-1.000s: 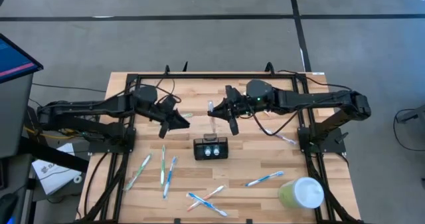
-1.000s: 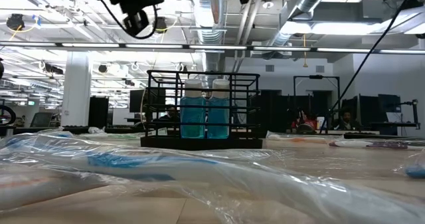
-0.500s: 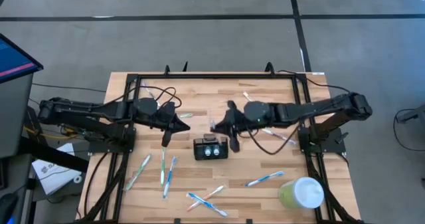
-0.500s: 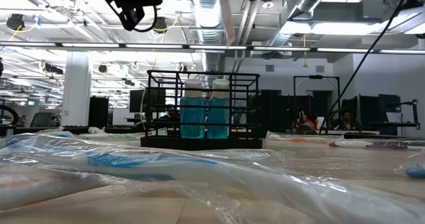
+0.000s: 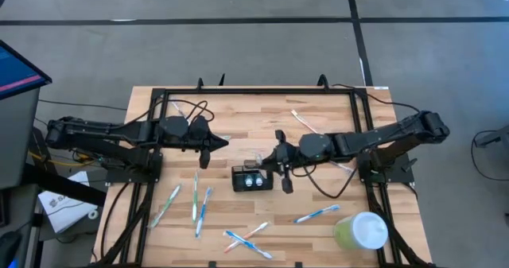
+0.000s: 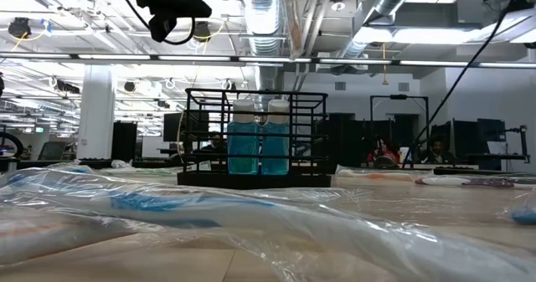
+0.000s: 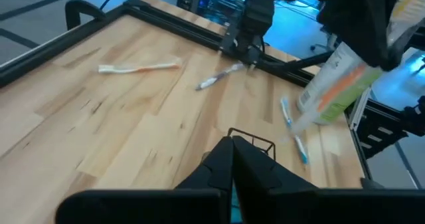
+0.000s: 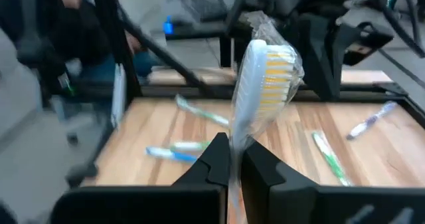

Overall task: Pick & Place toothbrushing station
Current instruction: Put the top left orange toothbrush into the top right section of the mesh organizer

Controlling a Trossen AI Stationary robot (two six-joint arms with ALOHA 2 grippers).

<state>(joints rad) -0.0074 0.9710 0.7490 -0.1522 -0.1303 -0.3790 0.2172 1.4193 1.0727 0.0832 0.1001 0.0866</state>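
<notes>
Above the toothbrushing station (image 5: pixel 252 177), right fingers (image 8: pixel 216 159) pinch an unlabelled wrapped toothbrush (image 8: pixel 262 78).

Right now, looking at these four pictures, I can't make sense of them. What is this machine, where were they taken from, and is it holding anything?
It is a robot with two dark arms at a wooden table. One picture looks straight down from above, one looks level across the table top, and two come from cameras on the arms' wrists. On the table stand a black holder with two blue bottles, loose wrapped toothbrushes and a white-lidded canister. The right gripper is shut on a wrapped toothbrush, high above the holder. The left gripper is shut and seems to hold nothing.
</notes>
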